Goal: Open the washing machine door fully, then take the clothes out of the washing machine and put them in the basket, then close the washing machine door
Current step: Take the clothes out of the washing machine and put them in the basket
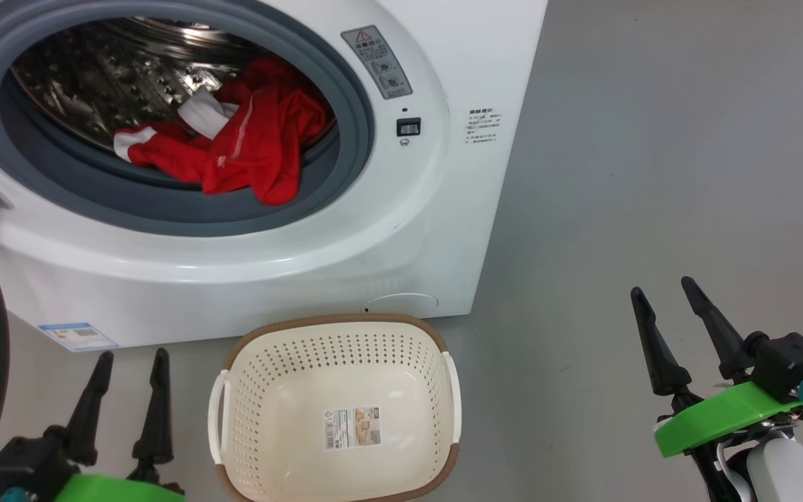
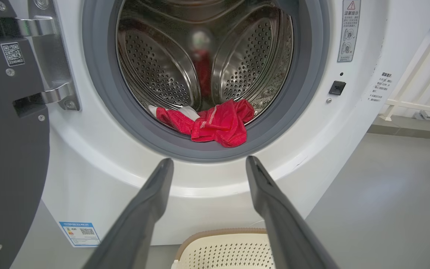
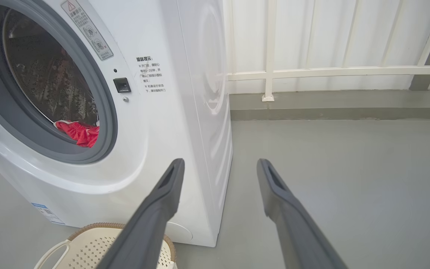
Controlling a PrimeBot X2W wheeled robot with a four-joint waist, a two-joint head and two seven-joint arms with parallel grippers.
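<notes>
**Door Open, Red Clothes Lying in the Drum**

The washing machine (image 1: 443,209) is seen with its round opening uncovered. The washing machine door (image 2: 9,168) is swung out to the machine's left on its metal hinges, and a small QR-code sticker (image 2: 12,54) is fixed to its grey inner face. The clothes (image 1: 248,146), red with white trim and a patch of white fabric, are heaped at the front of the steel drum, and one red fold is draped over the grey gasket. No lettering can be made out on them.

To the right of the opening a grey warning label (image 1: 377,61) headed by a red triangle is stuck to the machine. Below it sits a black latch socket (image 1: 408,127), and beside that a block of small Chinese print (image 3: 150,74), too fine to be read with confidence. A blue label (image 1: 77,336) is placed low on the front panel.

The basket (image 1: 335,320) is set on the floor just in front of the machine, with only a barcoded sticker (image 1: 353,427) on its bottom.

The left fingers (image 1: 156,404) are held spread before the machine's lower front, beside the basket, and nothing is gripped. The right fingers (image 1: 656,348) are likewise spread wide and unloaded, off the machine's right corner over grey floor (image 1: 652,174).
</notes>
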